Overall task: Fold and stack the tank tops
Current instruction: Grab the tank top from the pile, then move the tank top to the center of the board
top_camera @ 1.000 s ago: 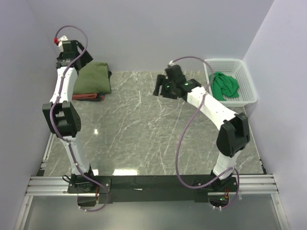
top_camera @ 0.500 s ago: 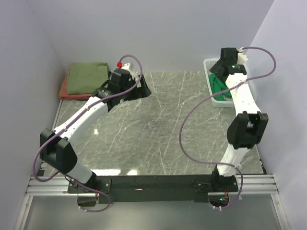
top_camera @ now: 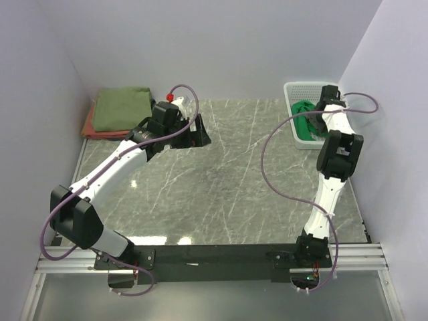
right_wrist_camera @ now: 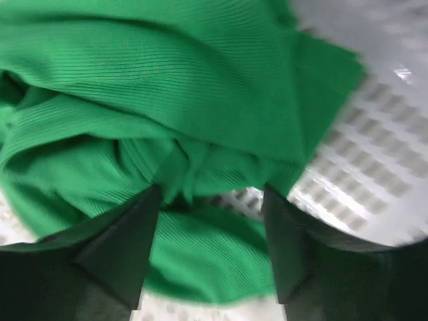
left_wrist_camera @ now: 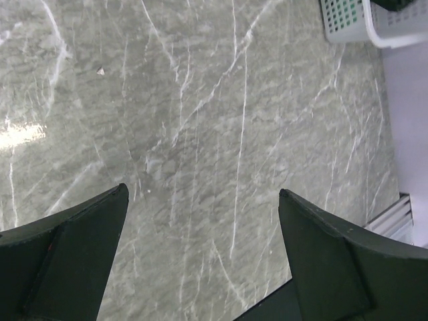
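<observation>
Over basket [top_camera: 307, 85] | right hand [right_wrist_camera: 212, 194] apart above green top [right_wrist_camera: 167, 87] | left hand [left_wrist_camera: 202, 190] apart (arm outstretched)

The right arm stretches far out and bends down, and the right gripper [right_wrist_camera: 210, 197] sits inside the basket [top_camera: 301, 85] with its fingers apart. The left arm reaches out well left of the basket, the left gripper [left_wrist_camera: 202, 192] spread wide.

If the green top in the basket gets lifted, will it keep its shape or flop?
Probably flops: the green top lies crumpled in soft folds. Likely light: thin ribbed cloth. It may snag on the basket mesh.
</observation>
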Motion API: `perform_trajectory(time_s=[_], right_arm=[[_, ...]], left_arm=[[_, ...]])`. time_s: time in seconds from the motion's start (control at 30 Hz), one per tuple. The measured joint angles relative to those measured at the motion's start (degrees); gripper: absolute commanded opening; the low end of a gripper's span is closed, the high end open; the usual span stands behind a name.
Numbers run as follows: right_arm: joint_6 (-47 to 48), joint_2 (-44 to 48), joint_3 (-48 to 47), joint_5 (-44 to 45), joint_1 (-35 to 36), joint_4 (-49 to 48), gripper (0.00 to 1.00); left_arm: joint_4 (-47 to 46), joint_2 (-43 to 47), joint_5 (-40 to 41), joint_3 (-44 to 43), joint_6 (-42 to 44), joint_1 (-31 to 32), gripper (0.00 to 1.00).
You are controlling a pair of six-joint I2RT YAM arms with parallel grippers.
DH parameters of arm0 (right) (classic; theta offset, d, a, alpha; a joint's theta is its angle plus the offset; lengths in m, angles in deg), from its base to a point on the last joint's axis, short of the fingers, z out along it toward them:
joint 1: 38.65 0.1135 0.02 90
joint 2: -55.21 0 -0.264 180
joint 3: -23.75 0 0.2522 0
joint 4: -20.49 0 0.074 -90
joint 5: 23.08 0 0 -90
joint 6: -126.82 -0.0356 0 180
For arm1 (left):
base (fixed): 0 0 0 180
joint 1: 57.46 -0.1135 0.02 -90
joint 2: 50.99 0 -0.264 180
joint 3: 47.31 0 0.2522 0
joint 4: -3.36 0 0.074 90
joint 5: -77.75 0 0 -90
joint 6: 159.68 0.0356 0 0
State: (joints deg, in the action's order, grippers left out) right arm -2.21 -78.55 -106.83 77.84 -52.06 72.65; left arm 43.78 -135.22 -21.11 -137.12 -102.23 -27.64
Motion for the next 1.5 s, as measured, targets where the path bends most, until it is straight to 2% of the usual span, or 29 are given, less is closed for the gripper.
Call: perform_trajectory(time_s=[0.1,0.17,0.2,0.3,0.33,0.37,0.67,1.0,1.23,1.4,1.43,1.47,1.5], right_arm=[[-0.55,-2.73,-1.05,-2.82,0.04,-1.03,0.59],[-0.98,-3.06,-0.98,-4.46,0.26,-2.03,0.5],[-1.2,-3.06,-0.76,-5.07,0.31,-2.91,0.39],[-1.75,-2.89,0.63,-6.56,0.35,-5.9,0.16],[-1.81,-2.89,1.14,-6.91,0.35,-6.49,0.04],[-1.84,-2.86,1.42,-7.13,0.35,-6.84,0.0],[-1.66,3.5,3.82,-8.85,0.61,-9.25,0.0],[0.24,23.08,4.5,-7.69,5.31,-12.81,0.0],[5.44,40.89,8.59,-1.07,19.45,-16.83,0.0],[6.82,50.12,10.38,-1.51,28.33,-20.94,0.01],[6.82,51.78,11.61,-1.77,29.38,-21.7,0.09],[6.8,53.96,14.03,-1.99,30.34,-23.04,0.34],[6.49,54.84,15.39,-2.16,31.23,-23.43,0.46]], left_arm=[[0.61,0.0,-0.72,0.0,0.55,0.0,0.99],[0.68,0.0,-1.05,0.07,0.72,0.0,0.99],[0.66,0.0,-1.27,0.13,0.92,0.0,0.99],[0.63,0.0,-1.46,0.44,1.36,0.0,0.99],[0.66,0.0,-1.55,0.59,1.44,0.0,0.99],[0.7,-0.02,-1.7,0.66,1.46,0.0,0.99],[0.61,-0.02,-1.84,0.7,1.7,0.0,0.98],[0.42,-0.02,-1.86,0.87,1.75,-0.98,0.96],[-0.52,-0.02,-1.92,2.34,1.7,-2.56,0.96],[-0.81,0.09,-1.86,3.21,1.64,-3.98,0.96],[-1.05,0.2,-1.81,3.5,1.46,-4.33,0.96],[-1.22,0.42,-1.77,3.82,1.4,-4.61,0.97],[-1.33,0.68,-1.68,4.24,1.27,-4.9,0.97]])
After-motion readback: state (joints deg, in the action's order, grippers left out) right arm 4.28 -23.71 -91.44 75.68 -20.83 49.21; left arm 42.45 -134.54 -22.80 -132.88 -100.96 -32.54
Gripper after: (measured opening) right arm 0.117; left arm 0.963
